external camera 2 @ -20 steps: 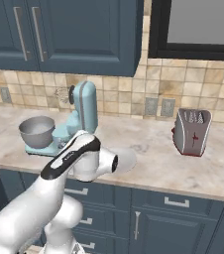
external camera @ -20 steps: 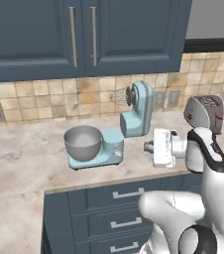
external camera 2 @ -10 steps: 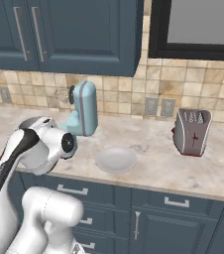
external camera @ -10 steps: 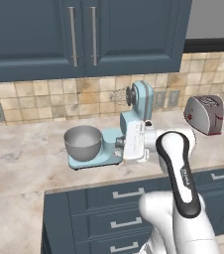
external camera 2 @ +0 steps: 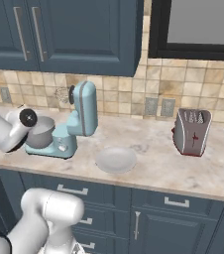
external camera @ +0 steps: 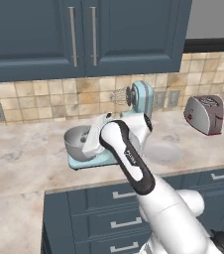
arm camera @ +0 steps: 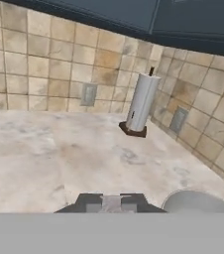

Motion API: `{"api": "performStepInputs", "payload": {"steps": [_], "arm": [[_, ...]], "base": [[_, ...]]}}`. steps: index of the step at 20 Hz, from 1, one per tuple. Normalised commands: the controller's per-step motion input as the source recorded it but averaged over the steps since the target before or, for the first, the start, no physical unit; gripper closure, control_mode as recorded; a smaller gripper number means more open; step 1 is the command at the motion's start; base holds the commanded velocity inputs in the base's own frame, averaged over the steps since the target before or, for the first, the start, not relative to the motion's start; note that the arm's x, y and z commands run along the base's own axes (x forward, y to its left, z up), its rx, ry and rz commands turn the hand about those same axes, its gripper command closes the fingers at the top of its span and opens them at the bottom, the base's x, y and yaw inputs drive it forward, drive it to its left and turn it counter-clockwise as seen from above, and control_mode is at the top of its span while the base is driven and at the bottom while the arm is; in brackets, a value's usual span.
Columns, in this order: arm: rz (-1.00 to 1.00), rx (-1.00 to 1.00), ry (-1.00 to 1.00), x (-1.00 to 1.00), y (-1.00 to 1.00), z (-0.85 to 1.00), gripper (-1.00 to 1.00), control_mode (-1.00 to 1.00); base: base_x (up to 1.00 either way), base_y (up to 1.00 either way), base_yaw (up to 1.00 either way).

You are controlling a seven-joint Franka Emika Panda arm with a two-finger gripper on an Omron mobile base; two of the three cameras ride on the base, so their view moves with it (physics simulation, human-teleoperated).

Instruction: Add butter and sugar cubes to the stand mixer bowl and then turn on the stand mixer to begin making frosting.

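Observation:
The light-blue stand mixer point(external camera: 140, 99) stands on the counter with its head tilted back and its whisk raised; it also shows at the counter's left, stand mixer point(external camera 2: 83, 110). Its grey metal bowl point(external camera: 74, 140) sits on the flat base. My gripper point(external camera: 88, 147) reaches over the bowl's right side, and the white hand covers part of the bowl. In the hand view the fingertips point(arm camera: 95, 204) stand close together and the gripper point(arm camera: 111, 202) is shut; whether something small sits between the tips I cannot tell. A piece of the bowl's rim point(arm camera: 198, 202) lies low on the right. The butter and sugar cubes are hidden.
A round white plate point(external camera: 163, 154) lies on the counter right of the mixer, and a silver toaster point(external camera: 205, 114) stands further right. A paper towel roll point(arm camera: 141, 101) stands upright by the tiled wall. Dark blue cabinets hang above, drawers below the counter edge.
The arm has swung left, from above the plate area across the mixer to the bowl. The jaws have stayed shut.

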Motion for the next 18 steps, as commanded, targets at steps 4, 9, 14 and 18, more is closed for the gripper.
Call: {"api": "performStepInputs", "payload": {"steps": [4,9,14,18], "arm": [[0.00,-0.37,0.11,0.89,0.15,0.00,1.00,-1.00],[0.00,-0.39,0.05,0.47,0.00,0.02,1.00,-1.00],[0.00,-0.42,0.00,0.18,0.00,-0.06,1.00,-1.00],[0.00,-0.39,0.00,0.22,0.00,-0.26,1.00,-1.00]], "base": [[0.00,0.00,0.00],[0.00,0.00,0.00],[0.00,0.00,0.00],[0.00,0.00,0.00]]}}
